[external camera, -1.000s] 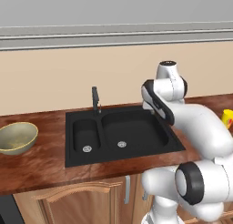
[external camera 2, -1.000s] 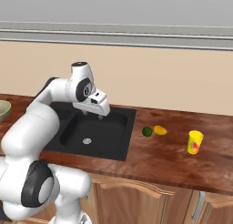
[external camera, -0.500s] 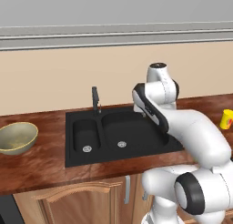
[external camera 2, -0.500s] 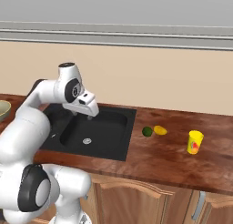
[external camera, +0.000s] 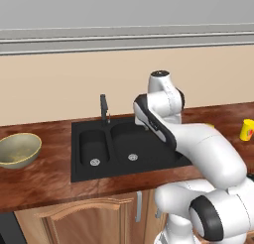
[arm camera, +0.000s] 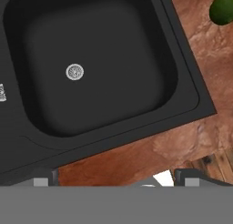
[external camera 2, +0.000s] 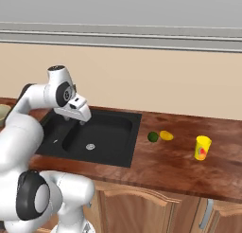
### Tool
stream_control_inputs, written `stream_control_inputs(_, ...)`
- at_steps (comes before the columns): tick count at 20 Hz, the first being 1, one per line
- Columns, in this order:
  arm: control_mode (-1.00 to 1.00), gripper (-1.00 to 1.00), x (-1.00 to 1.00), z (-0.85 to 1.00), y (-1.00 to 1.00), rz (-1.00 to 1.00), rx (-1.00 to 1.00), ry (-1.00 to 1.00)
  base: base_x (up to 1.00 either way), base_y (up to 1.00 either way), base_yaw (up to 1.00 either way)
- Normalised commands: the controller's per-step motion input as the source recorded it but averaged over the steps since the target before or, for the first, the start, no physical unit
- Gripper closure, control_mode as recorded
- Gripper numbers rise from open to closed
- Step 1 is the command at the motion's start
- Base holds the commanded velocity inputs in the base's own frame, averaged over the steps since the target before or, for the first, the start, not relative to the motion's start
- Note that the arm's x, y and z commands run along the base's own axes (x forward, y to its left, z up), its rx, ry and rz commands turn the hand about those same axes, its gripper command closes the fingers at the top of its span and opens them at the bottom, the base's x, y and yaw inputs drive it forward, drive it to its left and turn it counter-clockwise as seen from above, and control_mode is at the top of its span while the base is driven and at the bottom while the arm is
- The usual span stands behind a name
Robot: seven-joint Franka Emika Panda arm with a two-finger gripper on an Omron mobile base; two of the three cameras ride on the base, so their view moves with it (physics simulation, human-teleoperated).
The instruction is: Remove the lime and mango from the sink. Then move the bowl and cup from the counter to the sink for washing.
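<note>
The gripper (external camera 2: pixel 81 119) is hanging over the large basin of the sink (external camera 2: pixel 124 154), its jaws standing wide apart with nothing between them. In the hand view the two fingertips (arm camera: pixel 43 176) are sitting far apart above the sink's (arm camera: pixel 191 84) near rim, the basin lying bare around its silver drain (arm camera: pixel 74 72). The arm is rising from the base, bending at a raised elbow and reaching down toward the basin. To the right, the lime (external camera 2: pixel 153 136) and mango (external camera 2: pixel 166 135) are resting just beside each other on the counter (external camera 2: pixel 179 165), near the sink's right edge. The cup (external camera 2: pixel 202 147) is standing upright farther right, apart from them. The bowl (external camera: pixel 18 149) is sitting on the counter left of the sink, well apart.
</note>
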Motion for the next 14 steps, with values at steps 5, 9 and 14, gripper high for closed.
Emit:
stream_control_inputs(5, -1.0, -1.0, -0.04, 0.0, 0.42, 0.0, 0.0, 0.01, 0.0, 0.0, 0.0)
stream_control_inputs(9, -1.0, -1.0, -0.02, 0.0, 0.42, 0.0, 0.0, 0.0, 0.0, 0.0, 0.0)
stream_control_inputs(14, -1.0, -1.0, -0.01, 0.0, 0.41, 0.0, 0.02, 0.0, 0.0, 0.0, 0.0)
